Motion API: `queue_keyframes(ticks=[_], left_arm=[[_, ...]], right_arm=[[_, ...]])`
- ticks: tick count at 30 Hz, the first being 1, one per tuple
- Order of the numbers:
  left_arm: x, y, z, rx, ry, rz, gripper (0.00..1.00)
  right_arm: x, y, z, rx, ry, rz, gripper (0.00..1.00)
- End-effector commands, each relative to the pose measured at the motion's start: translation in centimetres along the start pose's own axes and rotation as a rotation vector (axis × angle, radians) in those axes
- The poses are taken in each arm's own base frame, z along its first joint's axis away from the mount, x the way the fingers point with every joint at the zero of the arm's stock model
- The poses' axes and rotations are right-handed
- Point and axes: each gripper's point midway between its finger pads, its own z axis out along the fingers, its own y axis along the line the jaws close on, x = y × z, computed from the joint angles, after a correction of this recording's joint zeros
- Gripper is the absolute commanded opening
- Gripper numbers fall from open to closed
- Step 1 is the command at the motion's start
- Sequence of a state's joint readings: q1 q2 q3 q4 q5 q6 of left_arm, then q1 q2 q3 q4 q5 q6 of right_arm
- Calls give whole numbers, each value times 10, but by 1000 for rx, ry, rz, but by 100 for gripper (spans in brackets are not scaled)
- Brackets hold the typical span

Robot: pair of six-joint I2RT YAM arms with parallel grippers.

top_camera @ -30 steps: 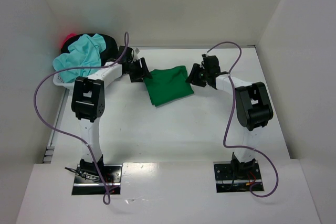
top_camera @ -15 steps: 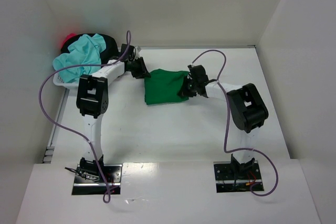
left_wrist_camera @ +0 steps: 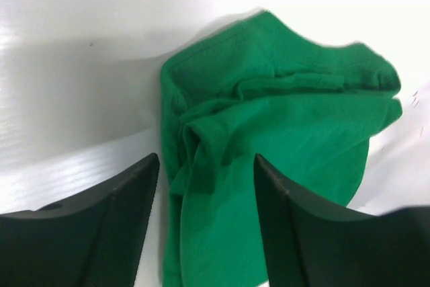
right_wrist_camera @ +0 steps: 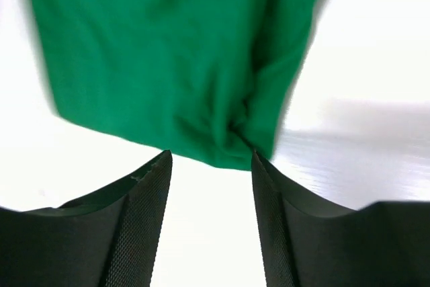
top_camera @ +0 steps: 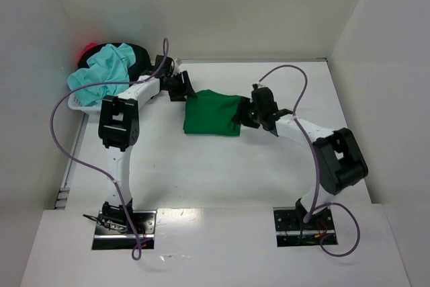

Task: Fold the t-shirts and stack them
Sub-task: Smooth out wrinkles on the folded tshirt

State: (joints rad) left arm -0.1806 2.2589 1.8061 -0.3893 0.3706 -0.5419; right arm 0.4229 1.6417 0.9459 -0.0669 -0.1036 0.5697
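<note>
Left claw point(left_wrist_camera: 205, 166): open. Its two black fingers point(left_wrist_camera: 107, 233) stand well apart, and the near part of the green t-shirt point(left_wrist_camera: 282, 132) lies in the gap between them. A strip of white shows between the cloth and the left-hand finger, so the pads are not pinching the cloth. In the overhead view this claw sits at the far-left corner of the shirt.

Right claw point(right_wrist_camera: 209, 162): open. Both fingers point(right_wrist_camera: 127, 233) are spread, with only bare white surface point(top_camera: 222, 173) between them. The edge of the green cloth lies just beyond the fingertips. This view is slightly blurred. Seen from overhead, the claw is at the right edge of the shirt.

Green t-shirt: lies on the surface between the two claws, in the far central area, folded into a rough rectangle. The left wrist view shows bunched ridges and creases along its left side and a rounded, layered edge at the far end.

Remaining t-shirts: piled at the far-left corner in a white basket point(top_camera: 79, 104) – well apart from the green one.
- Turquoise t-shirt point(top_camera: 101, 75) – crumpled on top, hanging over the rim.
- Black t-shirt point(top_camera: 140, 55) – behind it, to the right.
- Red/pink t-shirt point(top_camera: 86, 50) – only a small part shows at the far left.
</note>
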Motion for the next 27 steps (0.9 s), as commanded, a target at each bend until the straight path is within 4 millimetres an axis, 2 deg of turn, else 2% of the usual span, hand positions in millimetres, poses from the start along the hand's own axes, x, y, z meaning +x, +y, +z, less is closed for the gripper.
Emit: queue_keyframes(ticks=[1, 3, 4, 6, 7, 8, 11, 12, 15, 16, 20, 25, 26, 27], left_arm=[[-19, -27, -47, 50, -71, 81, 67], [-16, -28, -57, 42, -76, 90, 70], [-19, -34, -70, 43, -99, 99, 71], [-4, -26, -73, 22, -76, 86, 72], [-1, -33, -78, 33, -85, 99, 72], [7, -35, -78, 33, -71, 101, 72], [32, -31, -74, 52, -23, 95, 72], [40, -35, -73, 58, -14, 104, 72], [60, -24, -62, 41, 35, 90, 72], [69, -25, -58, 45, 59, 89, 72], [82, -26, -48, 52, 94, 94, 70], [99, -17, -30, 26, 144, 78, 67], [99, -17, -30, 26, 144, 78, 64], [108, -16, -25, 22, 166, 79, 63]], right_arm=[[-62, 10, -33, -5, -191, 0, 57], [-76, 9, -37, -19, -213, 1, 57], [-90, 8, -37, -21, -230, 3, 57], [-96, 2, -24, -4, -221, -18, 57], [-104, 8, -21, -18, -226, -30, 57], [-97, 4, -7, -14, -189, -38, 56], [-94, 3, 11, -21, -158, -37, 56], [-82, -4, 24, -10, -117, -31, 56], [-75, -4, 41, -35, -81, -30, 56], [-73, -3, 44, -45, -74, -22, 56], [-64, -11, 60, -29, -47, -16, 57], [-75, -5, 70, -50, -64, -21, 57], [-71, -6, 73, -53, -51, -19, 57], [-77, -3, 72, -60, -63, -22, 57]])
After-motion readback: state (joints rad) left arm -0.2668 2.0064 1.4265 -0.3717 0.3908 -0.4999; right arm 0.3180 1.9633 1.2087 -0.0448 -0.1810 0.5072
